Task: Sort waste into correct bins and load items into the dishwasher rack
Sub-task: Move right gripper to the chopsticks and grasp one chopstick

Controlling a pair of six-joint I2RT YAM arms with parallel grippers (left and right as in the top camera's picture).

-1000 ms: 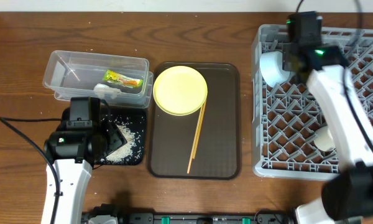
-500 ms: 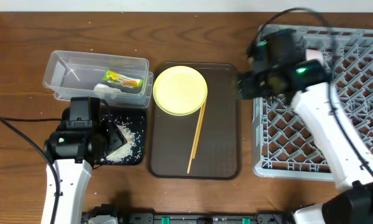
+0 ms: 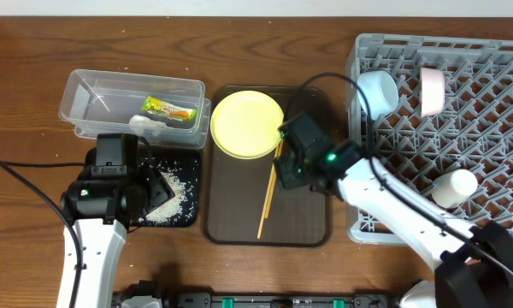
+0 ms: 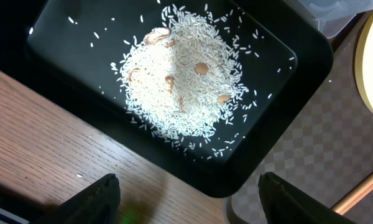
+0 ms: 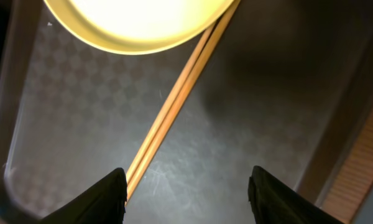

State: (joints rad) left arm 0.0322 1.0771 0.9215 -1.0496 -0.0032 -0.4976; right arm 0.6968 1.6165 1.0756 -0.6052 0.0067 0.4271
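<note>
The yellow plate (image 3: 247, 125) and wooden chopsticks (image 3: 269, 195) lie on the dark brown serving tray (image 3: 308, 224). My right gripper (image 3: 284, 164) is open and empty above the chopsticks' upper half. The right wrist view shows the chopsticks (image 5: 174, 106) by its left finger, the plate (image 5: 137, 18) ahead, and the jaws (image 5: 186, 186) wide. My left gripper (image 4: 186, 199) is open over the near corner of the black tray (image 4: 280, 124), which holds rice grains (image 4: 180, 81). The clear tub (image 3: 94, 90) holds the wrapper (image 3: 169, 109) and tissue (image 3: 150, 127).
The grey rack (image 3: 496, 154) at the right holds a light blue bowl (image 3: 378, 92), a pink cup (image 3: 433, 91) and a pale cup (image 3: 454, 187). The black tray (image 3: 188, 162) sits between the tub and the table's front edge.
My right arm has swung left from the rack's back left corner to over the brown tray, leaving the light blue bowl in the rack. The left arm has not moved.
</note>
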